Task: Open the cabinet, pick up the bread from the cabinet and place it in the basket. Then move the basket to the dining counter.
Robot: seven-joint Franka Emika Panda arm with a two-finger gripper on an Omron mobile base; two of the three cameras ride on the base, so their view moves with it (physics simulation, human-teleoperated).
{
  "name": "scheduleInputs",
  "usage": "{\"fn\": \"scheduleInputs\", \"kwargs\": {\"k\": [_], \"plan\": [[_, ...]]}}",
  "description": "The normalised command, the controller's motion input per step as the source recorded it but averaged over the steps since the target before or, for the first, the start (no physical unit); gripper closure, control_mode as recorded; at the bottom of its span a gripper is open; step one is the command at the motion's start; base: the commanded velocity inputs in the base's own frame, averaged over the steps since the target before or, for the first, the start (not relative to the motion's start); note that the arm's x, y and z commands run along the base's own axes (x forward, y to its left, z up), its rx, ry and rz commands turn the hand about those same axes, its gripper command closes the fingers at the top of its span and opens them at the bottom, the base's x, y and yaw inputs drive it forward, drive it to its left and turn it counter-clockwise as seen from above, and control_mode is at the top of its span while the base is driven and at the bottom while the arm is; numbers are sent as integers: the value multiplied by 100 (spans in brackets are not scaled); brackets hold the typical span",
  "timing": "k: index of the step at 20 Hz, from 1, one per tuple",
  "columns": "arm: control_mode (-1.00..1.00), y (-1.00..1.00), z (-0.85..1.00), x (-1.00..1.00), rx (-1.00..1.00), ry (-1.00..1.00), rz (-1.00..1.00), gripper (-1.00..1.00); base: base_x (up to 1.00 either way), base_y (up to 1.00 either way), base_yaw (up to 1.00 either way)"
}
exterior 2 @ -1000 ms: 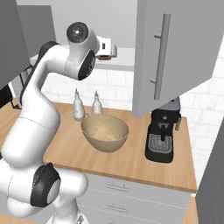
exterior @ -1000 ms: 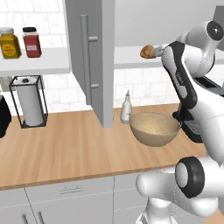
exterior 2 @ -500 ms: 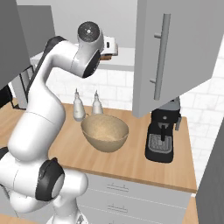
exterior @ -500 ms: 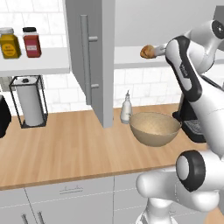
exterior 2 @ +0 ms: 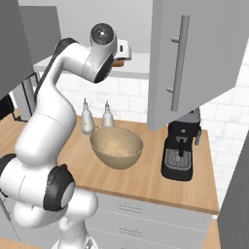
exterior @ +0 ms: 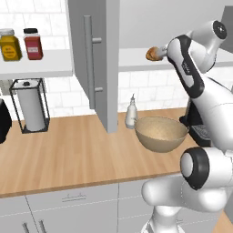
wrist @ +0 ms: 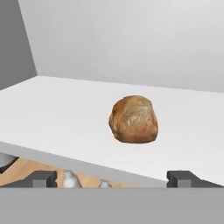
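Cabinet stood open w/ doors swung wide on both sides of the gripper. Its white shelf stretched just ahead of and below the fingertips. Basket sat on the worktop well below. Bread lay on the shelf ahead, right of centre and beyond the wide-spread fingers, not touching either.
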Motion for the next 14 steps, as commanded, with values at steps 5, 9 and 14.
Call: {"fn": "scheduleInputs", "kwargs": {"k": [5, 9, 14], "plan": [[-100, 1, -9, 33, 0, 0, 0, -100, 0, 0, 0], [-100, 0, -1, 40, 0, 2, 0, -100, 0, 0, 0], [-100, -1, -6, 41, 0, 5, 0, -100, 0, 0, 0]]}}
